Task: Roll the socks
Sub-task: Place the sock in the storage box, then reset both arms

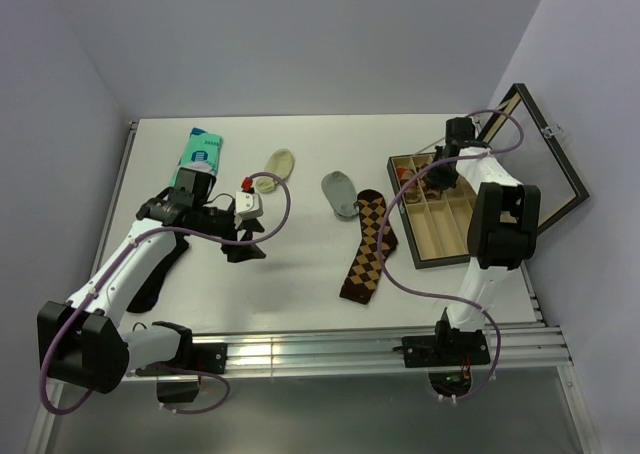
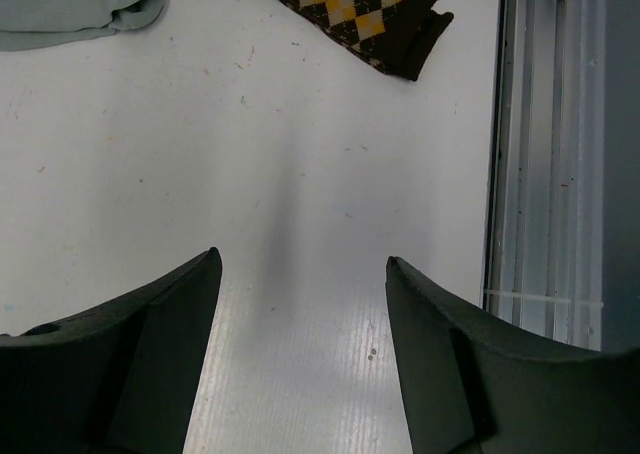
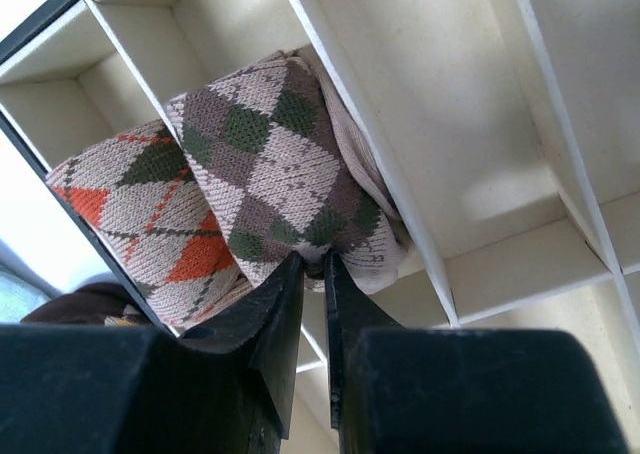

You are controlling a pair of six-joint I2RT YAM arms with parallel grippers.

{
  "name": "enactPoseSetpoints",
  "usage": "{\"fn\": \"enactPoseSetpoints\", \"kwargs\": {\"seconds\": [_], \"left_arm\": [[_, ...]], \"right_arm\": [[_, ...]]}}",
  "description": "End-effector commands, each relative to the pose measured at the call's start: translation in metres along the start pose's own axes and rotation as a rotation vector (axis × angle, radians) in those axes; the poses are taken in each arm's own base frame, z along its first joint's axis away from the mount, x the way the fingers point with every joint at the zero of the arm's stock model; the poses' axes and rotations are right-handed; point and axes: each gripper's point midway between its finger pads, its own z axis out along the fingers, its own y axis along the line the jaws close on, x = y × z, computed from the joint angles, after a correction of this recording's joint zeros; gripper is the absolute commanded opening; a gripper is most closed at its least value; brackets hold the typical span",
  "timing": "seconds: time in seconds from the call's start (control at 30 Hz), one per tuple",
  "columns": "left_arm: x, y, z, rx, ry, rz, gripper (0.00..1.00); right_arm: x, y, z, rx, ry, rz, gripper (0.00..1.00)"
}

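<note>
The white desk [image 1: 300,294] fills the middle of the overhead view. At centre right stands a shallow box [image 1: 447,236] divided into compartments, its lid [image 1: 545,154] propped open towards the right edge.

The long brown diamond sock [image 1: 368,246] lies flat on the desk just left of the box, running from the centre down towards the lower middle. In the left wrist view its dark cuff [image 2: 345,4] shows at the top. A dark cloth [image 1: 152,286] lies partly under the left arm at lower left; I can't make out any pattern on it.

A teal packet [image 1: 203,149] sits at upper left. The grey sock [image 1: 340,192] touches the top end of the long sock, and the cream sock [image 1: 280,162] lies apart, up and to its left.

The left hand [image 2: 302,264] hangs over bare desk, left of centre, fingers spread wide and holding nothing.

The right hand [image 3: 312,259] reaches into the box, fingers drawn almost together. The tips press against the lower edge of a beige roll [image 3: 280,164] with green and brown diamonds. Whether they pinch a fold, I can't tell. An orange roll [image 3: 150,214] sits against it on the left.
</note>
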Motion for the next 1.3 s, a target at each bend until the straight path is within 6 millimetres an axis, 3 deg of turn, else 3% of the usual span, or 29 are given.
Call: {"fn": "enactPoseSetpoints", "kwargs": {"seconds": [0.0,0.17,0.27,0.47,0.6,0.63,0.7,0.73,0.83,0.87,0.9,0.93,1.03,1.07,1.1,1.27], "left_arm": [[-0.015,0.001,-0.005,-0.017,-0.027,0.039,0.72],[-0.016,0.002,-0.004,-0.019,-0.032,0.037,0.72],[-0.019,0.002,-0.004,-0.018,-0.038,0.041,0.72],[-0.020,0.001,-0.004,-0.025,-0.043,0.042,0.73],[-0.022,0.000,-0.006,-0.034,-0.045,0.044,0.73],[-0.024,0.002,-0.008,-0.050,-0.042,0.035,0.73],[-0.028,0.004,-0.010,-0.073,-0.046,0.034,0.73],[-0.033,0.004,-0.013,-0.091,-0.056,0.026,0.73],[-0.042,0.007,-0.018,-0.138,-0.079,0.004,0.73],[-0.043,0.009,-0.019,-0.158,-0.080,-0.003,0.73],[-0.045,0.010,-0.021,-0.172,-0.084,-0.006,0.73],[-0.048,0.009,-0.022,-0.182,-0.090,-0.016,0.73],[-0.050,0.009,-0.027,-0.219,-0.087,-0.023,0.73],[-0.051,0.011,-0.028,-0.232,-0.090,-0.025,0.73],[-0.050,0.012,-0.029,-0.247,-0.088,-0.031,0.73],[-0.053,0.011,-0.031,-0.269,-0.113,-0.057,0.73]], "right_arm": [[0.007,-0.005,0.012,0.027,0.003,0.004,0.20],[-0.015,0.003,-0.019,0.001,-0.081,0.006,0.29],[-0.026,0.008,-0.037,-0.018,-0.116,0.005,0.40],[-0.037,0.015,-0.070,-0.056,-0.179,0.010,0.55],[-0.048,0.023,-0.108,-0.116,-0.275,0.013,0.64],[-0.052,0.028,-0.130,-0.153,-0.325,0.017,0.66],[-0.051,0.031,-0.147,-0.189,-0.369,0.019,0.69],[-0.053,0.034,-0.172,-0.223,-0.427,0.019,0.70],[-0.042,0.040,-0.197,-0.297,-0.488,0.011,0.74],[-0.031,0.043,-0.215,-0.345,-0.518,-0.001,0.75],[-0.027,0.045,-0.222,-0.368,-0.540,-0.004,0.94],[-0.022,0.045,-0.230,-0.387,-0.559,-0.002,0.99],[0.002,0.042,-0.258,-0.455,-0.653,-0.010,1.00],[0.013,0.038,-0.253,-0.453,-0.650,-0.007,1.00],[0.020,0.034,-0.271,-0.465,-0.705,-0.004,1.00],[0.049,0.025,-0.275,-0.485,-0.728,-0.002,1.00]]}}
